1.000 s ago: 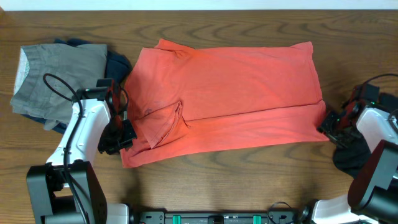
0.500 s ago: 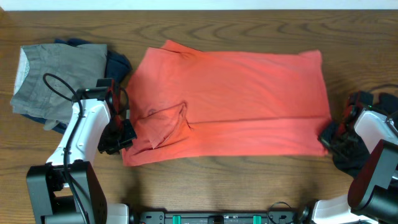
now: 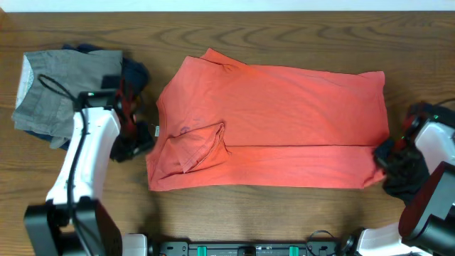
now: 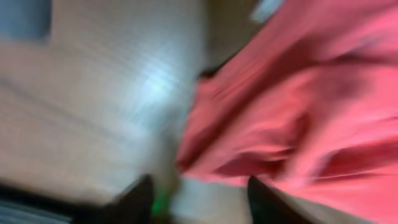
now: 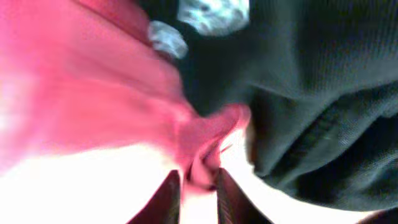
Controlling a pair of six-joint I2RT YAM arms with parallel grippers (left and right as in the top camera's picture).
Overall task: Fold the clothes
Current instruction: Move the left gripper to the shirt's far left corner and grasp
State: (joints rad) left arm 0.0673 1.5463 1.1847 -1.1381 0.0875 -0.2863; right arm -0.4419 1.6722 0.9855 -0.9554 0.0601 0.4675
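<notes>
The shirt (image 3: 284, 114) lies flat across the middle of the table (image 3: 284, 213), coral-red, its near strip folded up over the body and one sleeve (image 3: 202, 146) doubled in on the side toward the left gripper (image 3: 138, 141). That gripper sits just beside the shirt's edge, off the cloth. In the blurred left wrist view its two dark fingers (image 4: 140, 194) stand apart over bare table (image 4: 93, 93), nothing between them, and the shirt (image 4: 311, 93) begins just ahead of the jaws and to their right. The right gripper (image 3: 384, 153) is at the opposite lower corner. In its wrist view the gripper (image 5: 198, 186) has its jaws slightly parted and opening around a bunched fold of shirt (image 5: 81, 81), which spreads ahead and to the left of them. A dark garment (image 5: 311, 93) lies crumpled just right of those jaws, touching the bunched fold; overhead it (image 3: 405, 179) sits under the right arm. Behind the left gripper, apart from the shirt, lies a grey garment (image 3: 67, 89) on a navy one (image 3: 135, 71).
</notes>
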